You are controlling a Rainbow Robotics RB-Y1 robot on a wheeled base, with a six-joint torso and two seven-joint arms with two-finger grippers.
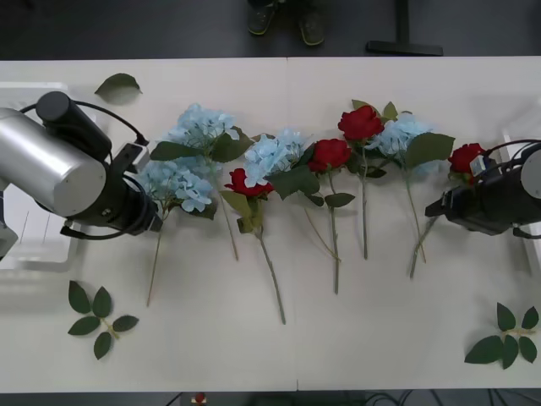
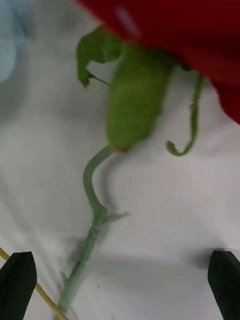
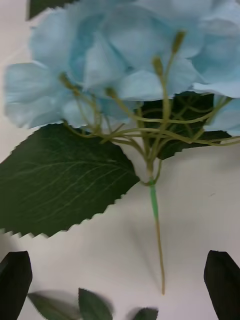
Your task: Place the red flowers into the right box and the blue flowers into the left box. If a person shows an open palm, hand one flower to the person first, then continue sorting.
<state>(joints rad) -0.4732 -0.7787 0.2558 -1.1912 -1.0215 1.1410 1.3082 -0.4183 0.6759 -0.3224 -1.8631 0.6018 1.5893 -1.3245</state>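
Both end effectors are down over the flower row on the desk (image 1: 338, 355), each with its fingers spread apart and nothing between them. My right end effector (image 2: 120, 280) is on the far-right red rose (image 1: 465, 157): in the right wrist view the red head sits just ahead of the fingertips, and the green stem (image 2: 92, 220) runs back from it and passes close to one finger, not centred in the gap. A thin tan stem (image 2: 45, 300) from another flower crosses beside that same finger. The rose's long axis lies roughly along my approach line, so I judge I need a small sideways shift to centre the stem before closing. The right box (image 1: 517, 144) lies just past my right end effector on the outer side, so that looks like a short carry. My left end effector (image 3: 120, 285) is on the leftmost blue flower (image 1: 173, 182): the cluster is ahead of the fingertips, and its thin stem (image 3: 156, 225) runs straight back into the gap, near centre, with a broad leaf (image 3: 60, 180) off to one side. The left box (image 1: 25, 245) is behind and outboard of my left end effector. Each arm is the nearer one for its own flower.
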